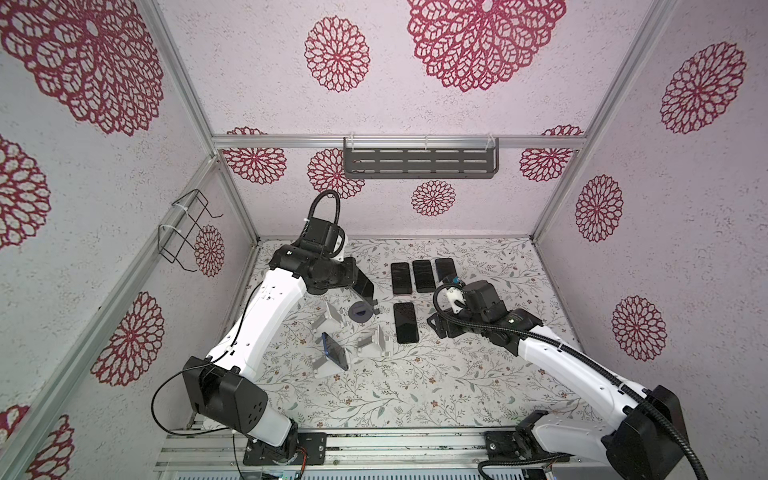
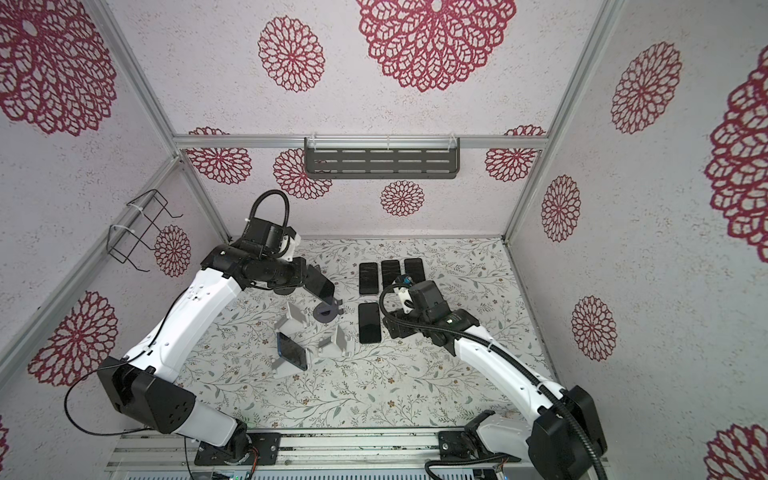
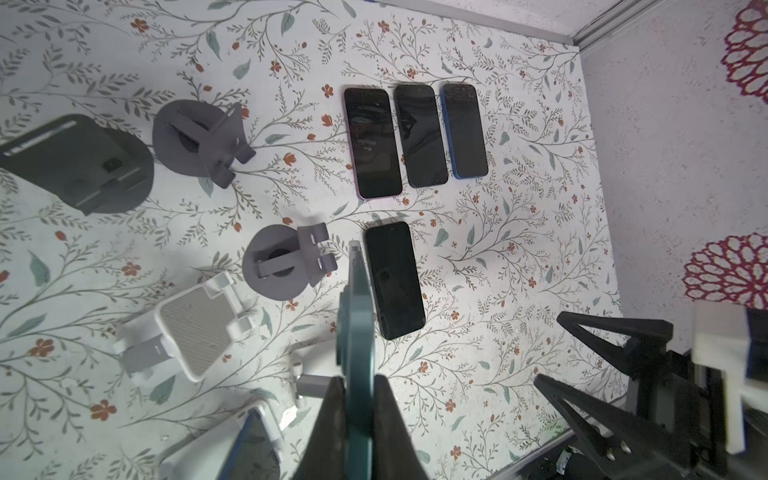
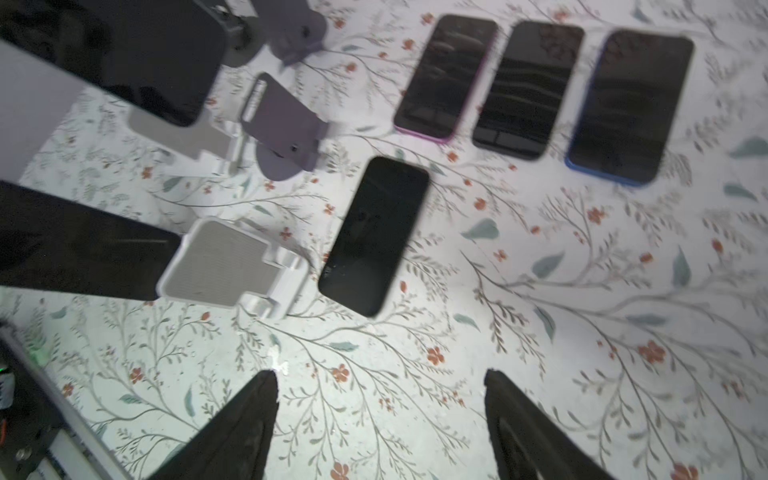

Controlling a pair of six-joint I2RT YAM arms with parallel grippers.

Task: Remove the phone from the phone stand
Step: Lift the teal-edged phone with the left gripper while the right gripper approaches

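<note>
– Left gripper [image 3: 359,399] is clenched on the teal phone [image 3: 355,316], carrying it on edge above the table [image 3: 498,257], just beside the grey round stand [image 3: 276,266]. The phone looks clear of the cradle.
– And the right gripper [image 4: 380,395]?
– Spread wide, empty, hovering near the lone flat phone [image 3: 395,280].
– So handing it over is what's left?
– I'd judge so. Keep the squeeze firm, lift away from the stand's prongs, then bring the phone to the open right gripper and hand it over. Let go only once the right gripper holds it.
</note>
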